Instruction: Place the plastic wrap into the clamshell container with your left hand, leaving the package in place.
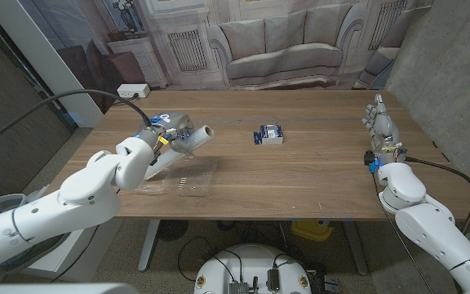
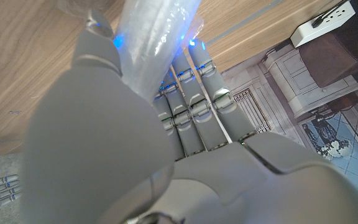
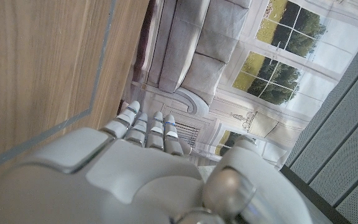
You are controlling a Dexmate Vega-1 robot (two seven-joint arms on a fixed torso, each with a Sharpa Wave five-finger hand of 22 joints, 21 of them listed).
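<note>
My left hand [image 1: 158, 139] grips a roll of plastic wrap [image 1: 197, 135] and holds it tilted above the table's left side, its open end pointing right. In the left wrist view the shiny roll [image 2: 157, 31] runs out past the curled fingers [image 2: 194, 106] of the left hand [image 2: 135, 149]. A clear clamshell container [image 1: 188, 183] lies open on the table just below and in front of that hand. A small blue and white package [image 1: 270, 135] sits near the table's middle. My right hand [image 1: 379, 124] hovers edge-down well above the table's right side, fingers straight, holding nothing, as the right wrist view also shows of this hand [image 3: 154, 168].
A white power strip [image 1: 133, 89] lies at the table's far left corner and appears in the left wrist view [image 2: 325, 22] too. The wooden table [image 1: 317, 175] has bare wood between the package and the right hand. A printed backdrop hangs behind it.
</note>
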